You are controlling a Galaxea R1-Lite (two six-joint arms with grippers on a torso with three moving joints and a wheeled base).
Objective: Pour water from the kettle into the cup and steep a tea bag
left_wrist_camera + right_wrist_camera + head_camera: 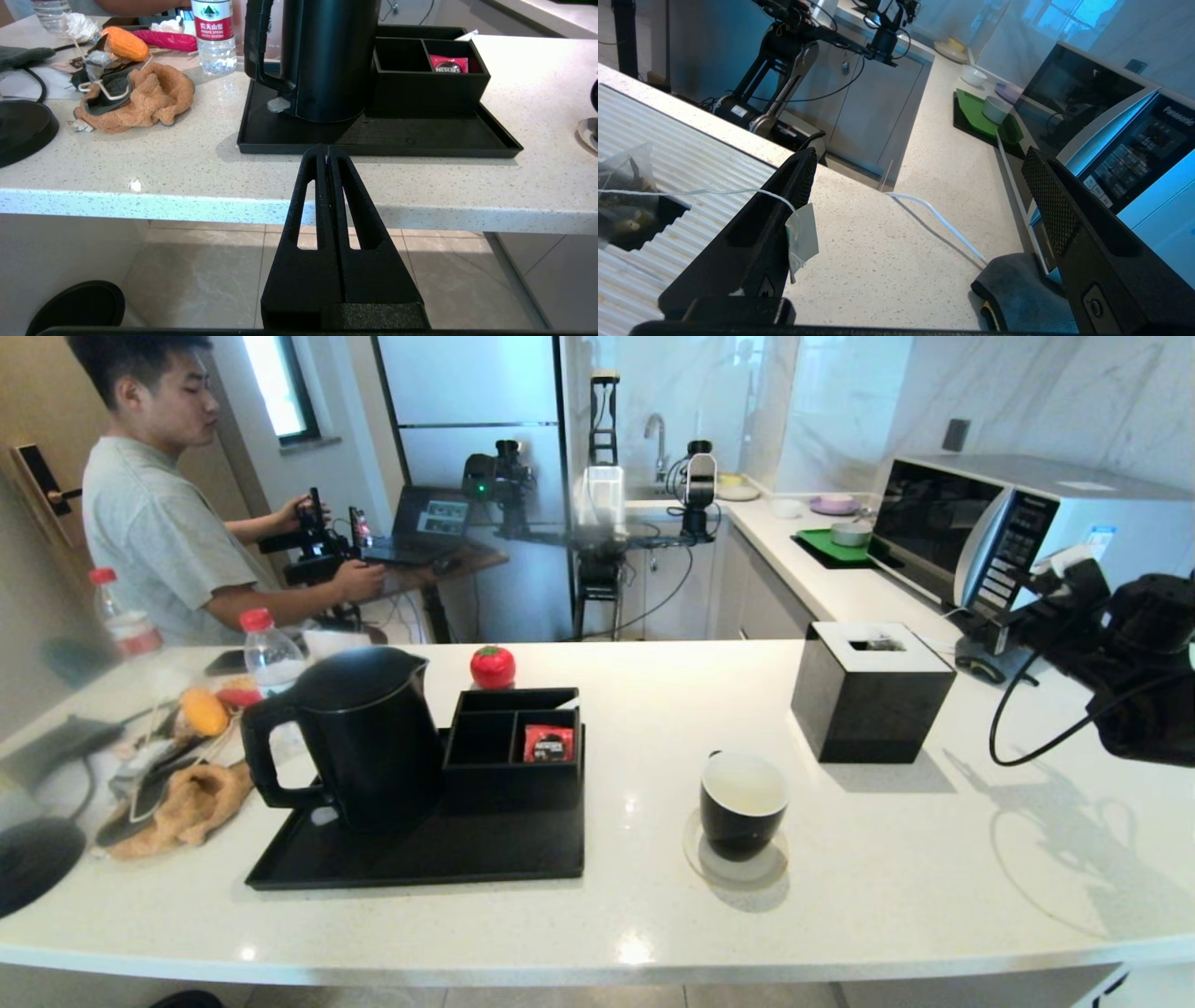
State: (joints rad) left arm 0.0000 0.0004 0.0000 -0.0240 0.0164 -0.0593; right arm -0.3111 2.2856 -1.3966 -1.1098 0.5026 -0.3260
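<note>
- Right gripper (pixel 920 210), jaws spread wide, hovers beside the tissue box (pixel 872 689); tea bag (pixel 623 196) lies atop it.
- Left gripper (pixel 327 156) clenched below the desk (pixel 653 915) edge.
- Kettle (pixel 359 737) on tray (pixel 420 859); cup (pixel 743 803) nearby.

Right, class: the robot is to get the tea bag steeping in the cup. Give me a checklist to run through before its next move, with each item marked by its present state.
1. Right gripper open: ok, it stands wide open near the tissue box.
2. Tea bag in the cup: not ok, it lies in the tissue box's top opening.
3. Tag free of the gripper: cannot tell, it hangs against one finger.
4. Cup upright on its coaster: ok.
5. Water in the cup: cannot tell.
6. Kettle upright on the tray, left gripper parked shut below the counter edge: ok.
</note>
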